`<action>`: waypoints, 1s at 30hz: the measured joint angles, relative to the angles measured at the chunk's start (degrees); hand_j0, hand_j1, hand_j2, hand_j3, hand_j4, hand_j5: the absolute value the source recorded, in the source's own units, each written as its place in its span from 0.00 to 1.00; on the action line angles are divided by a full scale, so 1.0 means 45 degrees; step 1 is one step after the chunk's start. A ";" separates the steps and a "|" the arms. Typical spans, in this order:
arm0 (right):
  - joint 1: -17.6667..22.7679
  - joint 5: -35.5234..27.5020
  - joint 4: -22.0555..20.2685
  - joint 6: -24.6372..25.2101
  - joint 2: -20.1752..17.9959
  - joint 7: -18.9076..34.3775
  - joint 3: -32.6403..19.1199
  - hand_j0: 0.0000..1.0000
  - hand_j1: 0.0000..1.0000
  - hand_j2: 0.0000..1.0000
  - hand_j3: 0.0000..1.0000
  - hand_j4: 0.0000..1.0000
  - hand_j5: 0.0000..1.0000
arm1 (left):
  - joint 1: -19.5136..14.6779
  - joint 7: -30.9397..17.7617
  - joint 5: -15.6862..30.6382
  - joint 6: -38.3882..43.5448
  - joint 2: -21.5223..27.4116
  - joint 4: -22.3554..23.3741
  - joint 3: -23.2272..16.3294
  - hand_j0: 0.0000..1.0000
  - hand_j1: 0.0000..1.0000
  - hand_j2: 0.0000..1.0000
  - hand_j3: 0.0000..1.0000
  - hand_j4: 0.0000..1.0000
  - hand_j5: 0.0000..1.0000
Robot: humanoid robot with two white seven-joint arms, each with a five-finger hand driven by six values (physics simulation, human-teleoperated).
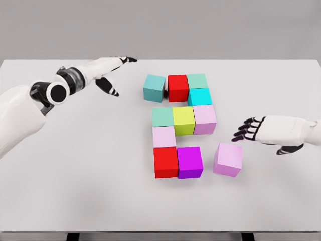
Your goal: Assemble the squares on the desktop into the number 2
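- White desktop (75, 191) under a plain grey backdrop; nothing else in the room shows.
- Nearest row: red cube (165, 162) touching magenta cube (190, 162); pink cube (228, 159) stands just apart to their right, slightly turned — likely the last piece of the 2's base.
- Right hand (268, 131) hovers just beyond it, fingers loosely curled, grasping nothing.
- Middle: pale pink cube (164, 136); above it mint cube (162, 117), yellow-green cube (183, 120), lilac cube (204, 119) abutting.
- Far row: teal cube (154, 88) slightly apart, second red cube (178, 88), pale green cube (197, 81), cyan cube (199, 96).
- Left hand (111, 75) far left, fingers extended, released.
- Judgement: cubes look rigid, light, smooth; pinch opposite side faces, or nudge.
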 measured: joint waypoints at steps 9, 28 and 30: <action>-0.0176 -0.1134 0.0474 -0.0006 -0.0679 0.0001 -0.0995 1.00 1.00 1.00 1.00 1.00 1.00 | -0.0684 -0.3504 -0.1810 -0.0077 0.0174 -0.0425 -0.0665 1.00 1.00 1.00 1.00 1.00 1.00; 0.1387 -0.1230 -0.0513 -0.0002 -0.1663 0.0000 -0.0582 1.00 1.00 1.00 1.00 1.00 1.00 | -0.0684 -0.4262 -0.1988 -0.0194 -0.0473 -0.0509 -0.0763 1.00 1.00 1.00 1.00 1.00 1.00; 0.1348 -0.1230 -0.0514 -0.0003 -0.1536 0.0000 -0.0416 1.00 1.00 1.00 1.00 1.00 1.00 | -0.0664 -0.4283 -0.2012 -0.0194 -0.0556 -0.0510 -0.0800 1.00 1.00 1.00 1.00 1.00 1.00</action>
